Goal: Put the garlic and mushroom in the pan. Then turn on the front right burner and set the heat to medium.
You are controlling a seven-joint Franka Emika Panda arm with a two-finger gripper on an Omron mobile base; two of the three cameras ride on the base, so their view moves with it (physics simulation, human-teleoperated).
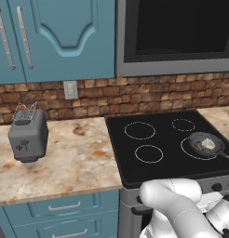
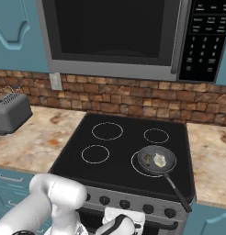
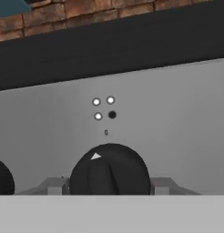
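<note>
**Gripper at a stove knob, pan loaded on the front right burner**

The black glass cooktop (image 2: 119,151) carries 4 white-outlined circles. On the largest, the front right burner (image 2: 138,169), sits the dark grey pan (image 2: 156,159), its long black handle reaching toward the front right corner. Inside it lie the pale garlic (image 2: 160,160) and, just beside it on the left, the small brown mushroom (image 2: 147,159). In the hand view, a black knob (image 3: 109,170) on the grey control panel (image 3: 177,118) sits between the 2 fingers (image 3: 53,186) of the gripper (image 3: 109,187), the finger pads flanking it; whether they press on it I cannot tell. A white pointer on the knob aims up-left, below 4 small dots.
</note>
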